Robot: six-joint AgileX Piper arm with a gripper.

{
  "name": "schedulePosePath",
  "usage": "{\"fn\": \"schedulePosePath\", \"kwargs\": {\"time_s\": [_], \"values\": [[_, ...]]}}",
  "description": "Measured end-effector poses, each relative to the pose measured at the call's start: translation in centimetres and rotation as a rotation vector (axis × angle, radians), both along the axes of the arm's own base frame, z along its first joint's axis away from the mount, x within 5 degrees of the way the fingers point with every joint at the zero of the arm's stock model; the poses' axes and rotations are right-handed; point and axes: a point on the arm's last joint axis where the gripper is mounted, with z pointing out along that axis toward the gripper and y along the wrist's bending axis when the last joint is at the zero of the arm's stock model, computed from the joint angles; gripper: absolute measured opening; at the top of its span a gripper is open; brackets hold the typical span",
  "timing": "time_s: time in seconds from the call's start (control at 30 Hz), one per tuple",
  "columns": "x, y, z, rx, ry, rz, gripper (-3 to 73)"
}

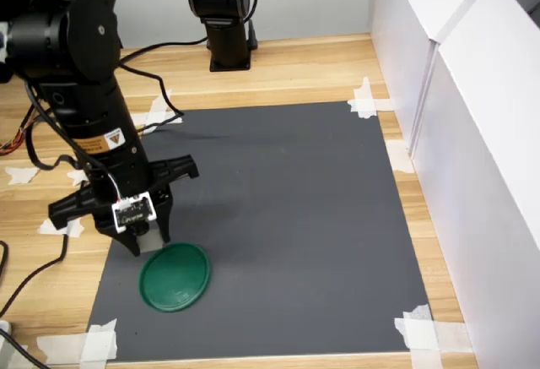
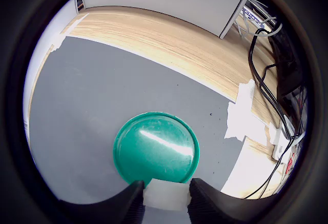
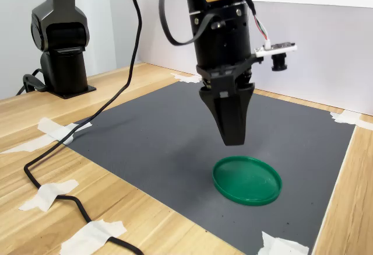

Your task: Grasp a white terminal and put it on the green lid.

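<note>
Pinched between the two dark fingers of the end effector (image 2: 165, 199), the white terminal (image 2: 165, 195) appeared in the wrist view as a small, pale, translucent block. It hung just above the near edge of the green lid (image 2: 156, 148), a flat, glossy dark-green disc with a raised rim lying on the grey mat (image 1: 287, 217). In both exterior views the arm (image 3: 224, 45) pointed steeply downward, fingertips poised clear of the lid (image 3: 247, 180).
</note>
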Motion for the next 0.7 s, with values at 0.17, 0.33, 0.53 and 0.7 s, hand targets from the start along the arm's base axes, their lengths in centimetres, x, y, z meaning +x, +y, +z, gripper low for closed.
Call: {"fn": "schedulePosePath", "kwargs": {"time_s": [0.17, 0.33, 0.53, 0.7], "values": [[0.7, -0.1, -1.6, 0.004, 0.027, -0.001, 32.3], [0.8, -0.1, -2.4, -0.001, 0.043, 0.024, 32.3], [1.0, 0.0, -2.8, -0.014, 0.048, 0.072, 32.3], [1.1, 1.0, -2.8, -0.024, 0.045, 0.118, 32.3]]}}
